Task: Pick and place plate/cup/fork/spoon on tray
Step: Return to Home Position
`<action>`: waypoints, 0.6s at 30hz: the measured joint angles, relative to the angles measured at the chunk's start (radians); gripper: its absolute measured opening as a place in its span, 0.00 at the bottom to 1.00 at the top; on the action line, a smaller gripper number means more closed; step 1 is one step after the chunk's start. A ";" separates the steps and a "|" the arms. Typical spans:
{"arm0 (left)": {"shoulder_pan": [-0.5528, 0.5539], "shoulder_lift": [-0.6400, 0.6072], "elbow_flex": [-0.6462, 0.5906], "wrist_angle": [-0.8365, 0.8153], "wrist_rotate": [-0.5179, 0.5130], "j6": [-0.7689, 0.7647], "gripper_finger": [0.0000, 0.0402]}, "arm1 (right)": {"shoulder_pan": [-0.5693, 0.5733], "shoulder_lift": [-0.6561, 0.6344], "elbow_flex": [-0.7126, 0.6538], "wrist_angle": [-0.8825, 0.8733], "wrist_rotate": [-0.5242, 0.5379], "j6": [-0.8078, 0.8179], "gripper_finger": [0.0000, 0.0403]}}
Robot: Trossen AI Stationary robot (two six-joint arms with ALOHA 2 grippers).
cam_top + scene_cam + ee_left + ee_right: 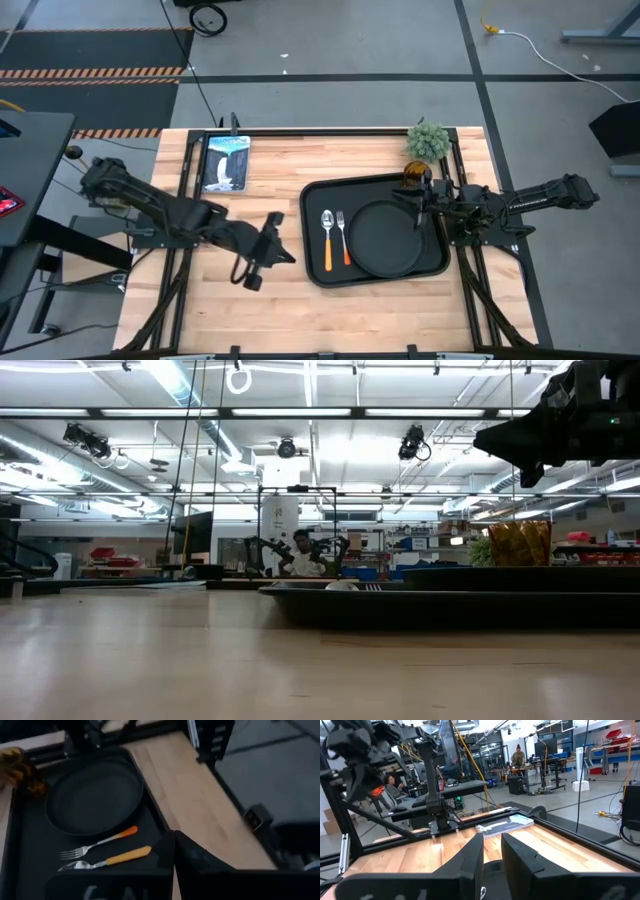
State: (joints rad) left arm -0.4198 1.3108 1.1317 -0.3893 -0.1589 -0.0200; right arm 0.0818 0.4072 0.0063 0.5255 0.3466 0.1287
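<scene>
The black tray [320,270] lies on the right half of the wooden table. On it rest the round black plate [385,238], the spoon [327,235] and the fork [343,235], side by side left of the plate, orange handles toward the near edge. The amber cup [417,176] stands at the tray's far right corner. My left gripper [285,257] hovers shut left of the tray, pointing toward it and holding nothing [174,851]. My right gripper [408,205] hangs about level over the plate's right edge, its fingers slightly apart with nothing between them [492,857].
A small potted plant [428,140] stands at the table's far right corner, behind the cup. A flat picture card [225,162] lies at the far left. Bare wood [250,320] stretches left of and in front of the tray. People sit in the room beyond the table.
</scene>
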 joint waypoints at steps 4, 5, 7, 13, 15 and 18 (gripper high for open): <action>0.004 -0.058 0.000 0.031 -0.001 -0.053 0.02 | 0.000 0.000 0.000 0.000 0.000 0.000 0.19; 0.009 -0.076 0.000 0.031 -0.002 -0.063 0.02 | 0.000 0.000 0.000 0.000 0.000 0.000 0.19; 0.020 -0.121 0.000 0.030 -0.010 -0.082 0.02 | 0.000 0.000 0.000 -0.001 0.000 0.000 0.19; 0.022 -0.274 -0.019 0.095 -0.056 -0.161 0.02 | 0.000 0.000 0.000 -0.002 0.000 0.000 0.19; 0.030 -0.324 -0.070 0.162 -0.048 -0.130 0.02 | 0.000 0.000 0.000 -0.002 0.000 0.000 0.19; 0.041 -0.420 -0.208 0.331 0.002 -0.135 0.02 | 0.000 0.000 0.000 -0.002 -0.001 0.000 0.19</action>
State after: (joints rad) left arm -0.3793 0.8903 0.9240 -0.0587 -0.1574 -0.1550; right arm 0.0818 0.4073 0.0063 0.5234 0.3458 0.1287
